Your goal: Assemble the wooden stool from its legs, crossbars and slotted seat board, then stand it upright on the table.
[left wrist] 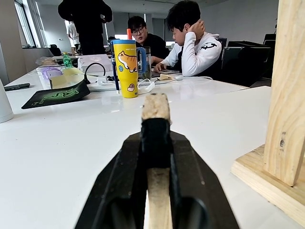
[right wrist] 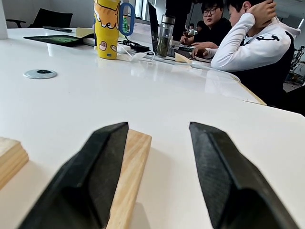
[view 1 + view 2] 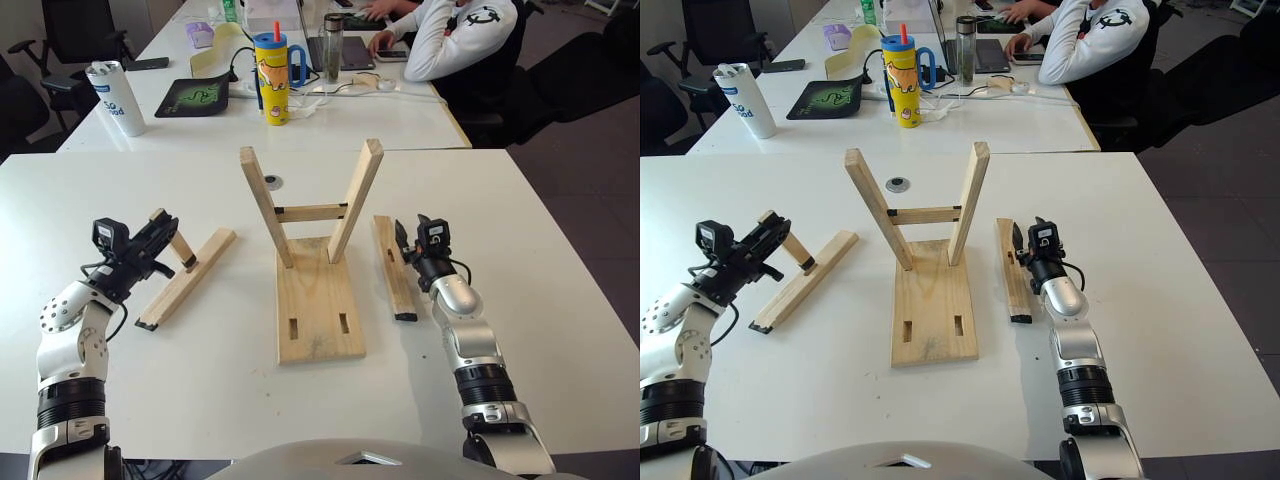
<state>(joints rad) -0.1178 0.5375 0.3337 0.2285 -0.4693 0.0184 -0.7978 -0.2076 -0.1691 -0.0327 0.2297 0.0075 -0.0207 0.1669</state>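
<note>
On a white table [image 3: 520, 260], a half-built stool lies upside down. The slotted seat board [image 3: 318, 305] lies flat in the middle. Two legs, one on the left [image 3: 265, 205] and one on the right [image 3: 357, 198], rise from its far end and splay outward, joined by a crossbar [image 3: 311, 213]. Two slots [image 3: 297, 326] near its front edge are open holes. This upright frame stands between the two arms.

To the left, apart from the board, another leg [image 3: 190, 276] lies flat with a short crossbar [image 3: 180, 248] sticking up from it. The left gripper [image 3: 160, 236] is clamped around that short crossbar, its fingers [image 1: 186, 167] pressed against the wood on both sides.

To the right, just beside the board, a loose leg [image 3: 392, 265] lies flat. The right gripper [image 3: 412, 232] sits low at its far end with fingers spread, one finger [image 2: 90, 167] over the wood and the other over bare table.

A round cable port [image 3: 272, 181] is set in the tabletop behind the frame. On the far table stand a yellow tumbler [image 3: 272, 75] holding a red straw, a clear flask [image 3: 333, 45] with dark contents, and at far left a white tumbler [image 3: 117, 98] whose contents cannot be seen, near a dark mouse mat [image 3: 193, 95].
</note>
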